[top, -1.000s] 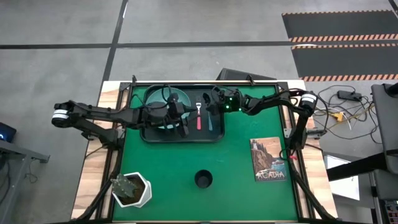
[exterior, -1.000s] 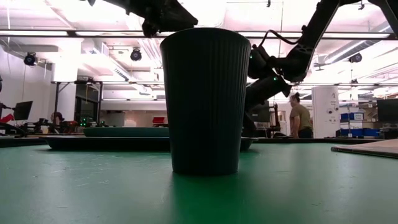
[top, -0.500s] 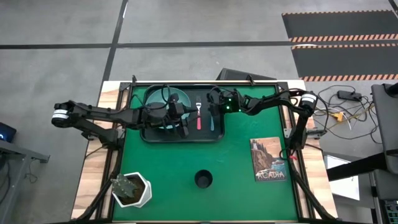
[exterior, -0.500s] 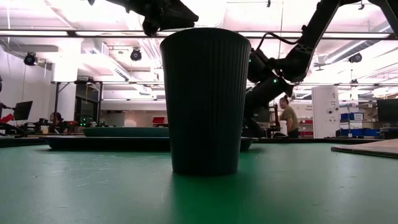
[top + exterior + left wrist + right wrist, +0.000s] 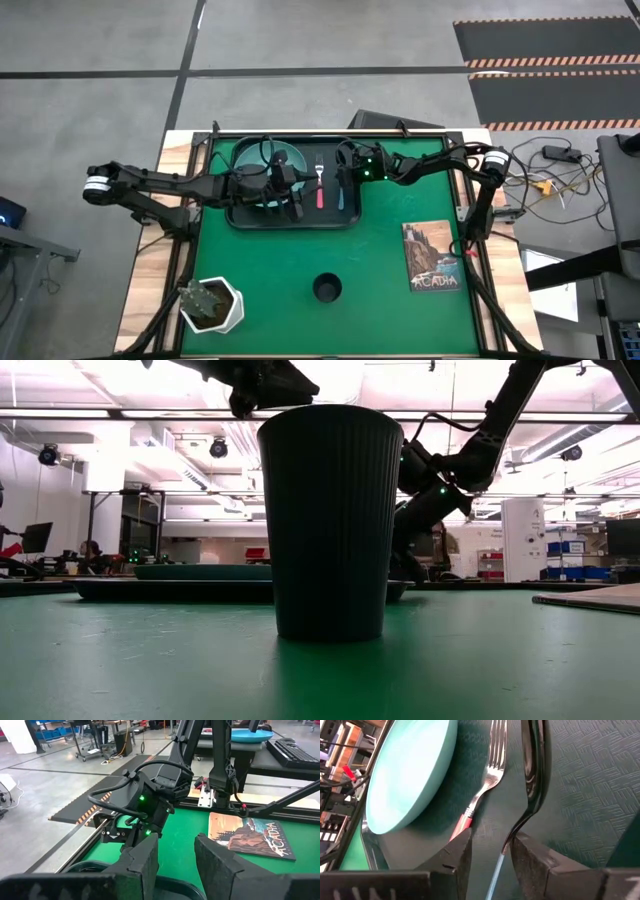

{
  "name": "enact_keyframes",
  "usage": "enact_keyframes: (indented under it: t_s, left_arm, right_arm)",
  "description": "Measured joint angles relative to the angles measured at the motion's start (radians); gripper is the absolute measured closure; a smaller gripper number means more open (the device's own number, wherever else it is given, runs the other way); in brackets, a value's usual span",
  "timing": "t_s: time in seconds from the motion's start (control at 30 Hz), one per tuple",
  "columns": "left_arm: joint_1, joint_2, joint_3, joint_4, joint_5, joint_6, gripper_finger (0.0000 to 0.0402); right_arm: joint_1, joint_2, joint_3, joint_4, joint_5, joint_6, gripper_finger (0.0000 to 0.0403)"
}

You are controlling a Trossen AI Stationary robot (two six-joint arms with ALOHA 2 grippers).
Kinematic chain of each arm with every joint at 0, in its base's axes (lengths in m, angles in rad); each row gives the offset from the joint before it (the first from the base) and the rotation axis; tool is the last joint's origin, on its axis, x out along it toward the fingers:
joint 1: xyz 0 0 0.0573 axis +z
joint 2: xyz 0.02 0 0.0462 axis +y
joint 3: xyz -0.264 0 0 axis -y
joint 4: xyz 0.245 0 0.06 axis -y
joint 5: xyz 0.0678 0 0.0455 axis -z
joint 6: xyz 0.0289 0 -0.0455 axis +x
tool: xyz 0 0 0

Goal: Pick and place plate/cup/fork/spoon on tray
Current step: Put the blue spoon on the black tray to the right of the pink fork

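Observation:
The black tray lies at the far middle of the green mat. On it rest the teal plate, the pink-handled fork and the blue-handled spoon. In the right wrist view the spoon lies flat beside the fork and the plate. My right gripper is open low over the tray, its fingers on either side of the spoon's handle. My left gripper hovers open and empty over the tray's near part. The dark cup stands upright on the mat.
A white plant pot stands at the near left and a book lies at the right of the mat. In the low view the cup fills the foreground. Open mat lies around the cup.
My right gripper has shifted a little down and toward the table's right, staying low over the spoon on the tray. A person in the room behind has walked out of sight behind that arm.

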Motion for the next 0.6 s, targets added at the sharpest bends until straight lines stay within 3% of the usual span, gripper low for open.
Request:
enact_keyframes:
  t_s: [0.33, 0.6]
  left_arm:
    - [0.0, 0.0, 0.0, 0.0, 0.0, 0.0, 0.0292]
    - [-0.001, 0.0, 0.0, 0.0, 0.0, 0.0, 0.0292]
  right_arm:
    - [0.0, 0.0, 0.029, -0.043, 0.0, -0.024, 0.0256]
    - [0.0, 0.0, 0.114, -0.279, 0.069, -0.105, 0.0239]
